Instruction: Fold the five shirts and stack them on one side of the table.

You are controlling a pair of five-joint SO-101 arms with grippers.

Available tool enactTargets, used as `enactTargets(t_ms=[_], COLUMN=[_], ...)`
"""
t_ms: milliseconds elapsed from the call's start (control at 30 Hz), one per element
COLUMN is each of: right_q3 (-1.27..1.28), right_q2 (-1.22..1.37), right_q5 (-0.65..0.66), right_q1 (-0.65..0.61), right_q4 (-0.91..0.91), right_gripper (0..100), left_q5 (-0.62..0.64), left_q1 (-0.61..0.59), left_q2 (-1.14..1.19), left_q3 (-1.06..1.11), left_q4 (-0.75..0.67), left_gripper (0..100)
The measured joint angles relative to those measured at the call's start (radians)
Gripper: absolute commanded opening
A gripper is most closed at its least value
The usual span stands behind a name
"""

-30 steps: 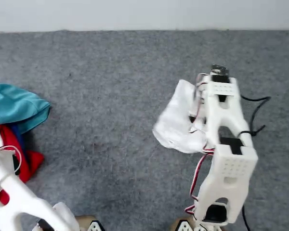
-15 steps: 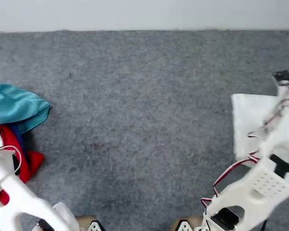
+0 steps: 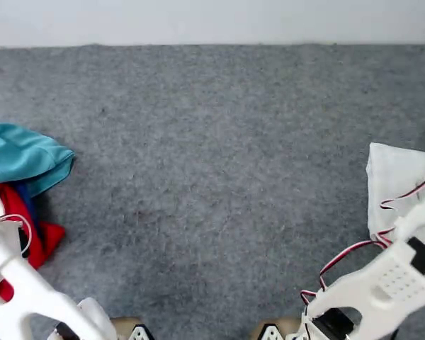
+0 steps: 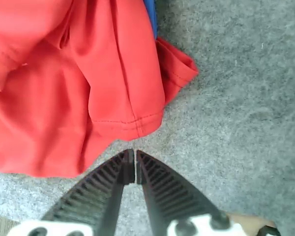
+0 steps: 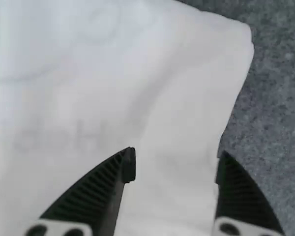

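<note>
Folded white cloth shirt (image 3: pixel 400 188) now lies far from the crumpled teal shirt (image 3: pixel 21 156), no longer mid-way across the grey bench (image 3: pixel 198 142). Right tool (image 5: pixel 176 166) stands open over it, so 1 shirt appears placed. Left tool (image 4: pixel 136 164) is closed and empty near the red shirt.

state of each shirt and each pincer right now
white shirt, folded, lying flat
teal shirt, crumpled, unfolded
red shirt, crumpled, unfolded
left pincer, shut, empty, near the red shirt's hem
right pincer, open, over the white shirt
</note>
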Motion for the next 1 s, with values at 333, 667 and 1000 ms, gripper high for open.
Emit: enactTargets(t_ms=[333, 667, 1000], right_q3=[0.000, 0.072, 0.436], right_q2=[-0.193, -0.281, -0.631], right_q5=[-0.035, -0.203, -0.275], right_q1=[-0.077, -0.163, -0.221], right_q4=[0.420, 0.657, 0.658], right_gripper=[2.4, 0.8, 0.9], left_q5=[0.000, -0.140, -0.267], left_q1=[0.000, 0.000, 0.000], left_q2=[0.000, 0.000, 0.044], left_q3=[0.000, -0.028, 0.097], left_q4=[-0.015, -0.021, -0.172], left_gripper=[2, 7, 23])
